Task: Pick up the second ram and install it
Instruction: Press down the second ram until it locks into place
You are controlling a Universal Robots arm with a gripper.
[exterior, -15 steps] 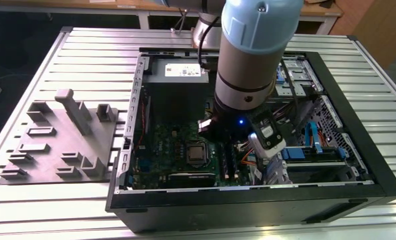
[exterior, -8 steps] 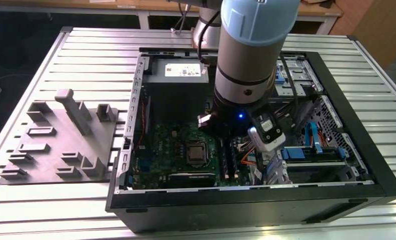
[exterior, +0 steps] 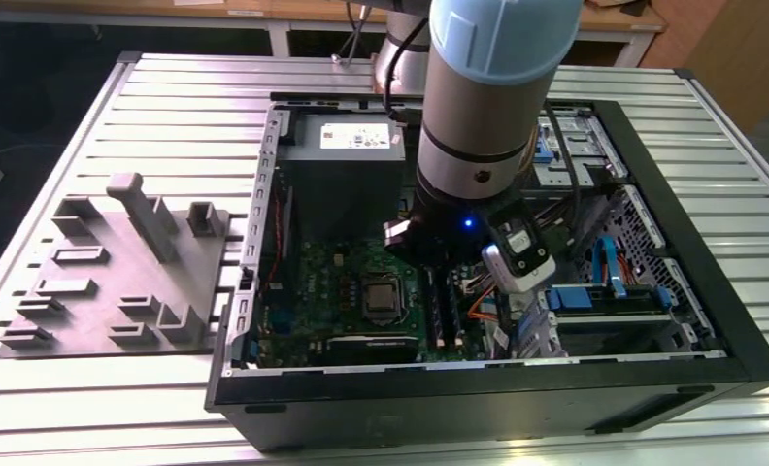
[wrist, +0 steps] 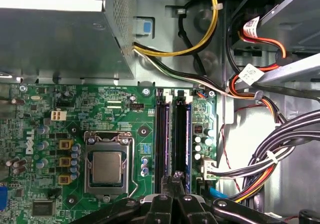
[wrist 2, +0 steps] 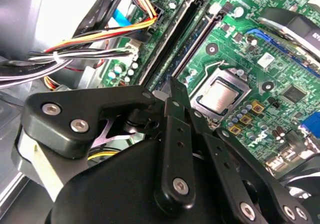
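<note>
Green board [wrist: 115, 109]: lies flat in the floor of the open black computer case [exterior: 715, 320]; a silver processor [wrist: 106, 166] sits in its socket beside two long black slots.
Second ram [wrist: 186, 134]: a thin dark card with a bluish-purple edge, standing lengthwise in the slot farther from the processor; in the second wrist view [wrist 2: 192, 49] it runs up the board from the fingertips.
Gripper [wrist: 176, 176]: fingers clenched together, tips meeting with no gap, directly over the near end of the ram's slot; nothing is clasped between them. Whether the tips touch the card, I cannot tell.
Gripper in the second wrist view [wrist 2: 173, 87]: the black linkage converges to one narrow point above the same slot.
Arm [exterior: 488, 97]: reaches straight down into the case, its wrist over the slots.
Cables [wrist: 262, 164]: bundled in the bay beside the board, apart from the fingers.
Grey tray [exterior: 113, 282]: on the slatted table [exterior: 164, 107], at the exterior view's left of the case, with upright posts.
</note>
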